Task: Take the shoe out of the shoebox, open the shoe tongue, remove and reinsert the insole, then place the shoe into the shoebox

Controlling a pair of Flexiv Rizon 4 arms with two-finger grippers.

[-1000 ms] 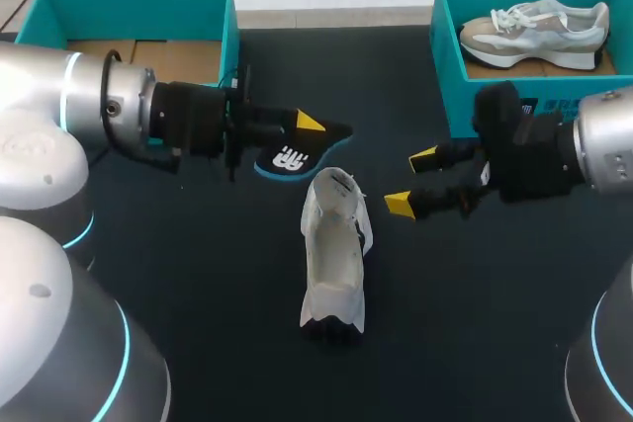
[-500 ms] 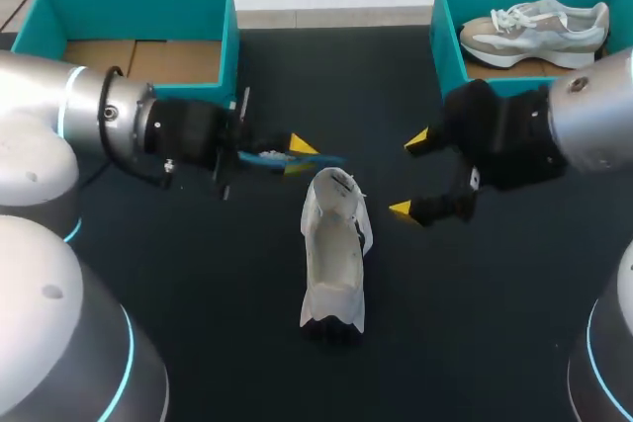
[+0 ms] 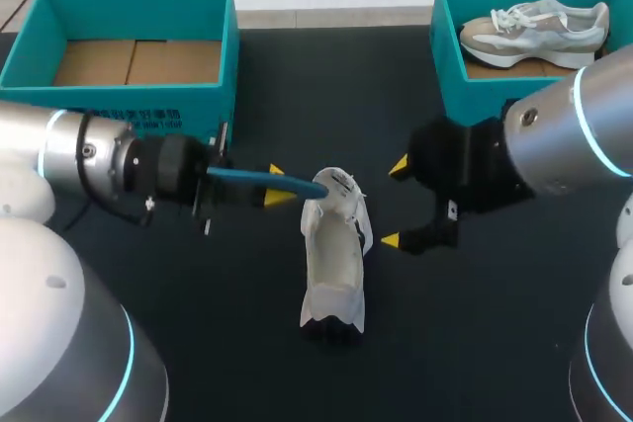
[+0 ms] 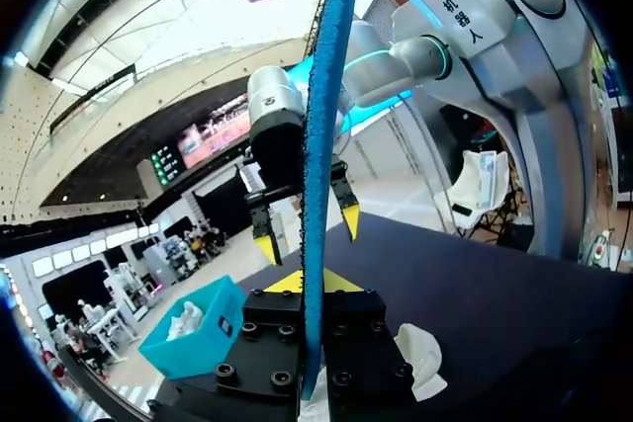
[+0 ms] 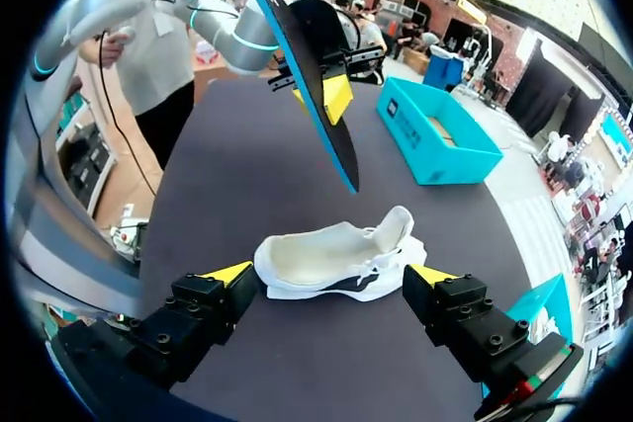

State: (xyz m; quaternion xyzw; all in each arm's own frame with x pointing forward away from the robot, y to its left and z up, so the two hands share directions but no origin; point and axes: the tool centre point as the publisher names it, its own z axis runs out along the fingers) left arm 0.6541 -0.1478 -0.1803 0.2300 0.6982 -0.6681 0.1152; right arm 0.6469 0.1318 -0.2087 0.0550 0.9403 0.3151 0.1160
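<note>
A white shoe (image 3: 334, 254) lies on the black table, its opening facing up (image 5: 326, 256). My left gripper (image 3: 276, 185) is shut on a black insole with a blue rim (image 3: 265, 179), held on edge. The insole's tip is above the shoe's tongue. In the left wrist view the insole (image 4: 321, 145) stands up between the left gripper's fingers (image 4: 302, 282). My right gripper (image 3: 396, 203) is open just to the right of the shoe. In its own view the right gripper (image 5: 329, 276) has its fingers wide apart, and the shoe lies ahead of them, untouched.
An empty teal shoebox (image 3: 212, 7) with a cardboard floor stands at the back left. A second teal shoebox (image 3: 445, 42) at the back right holds a grey and white shoe (image 3: 534, 29). The dark table (image 3: 247, 343) is bare in front.
My left gripper has come forward and turned the insole from flat to on edge, bringing its tip above the shoe's tongue. My right gripper has moved left, closer to the shoe.
</note>
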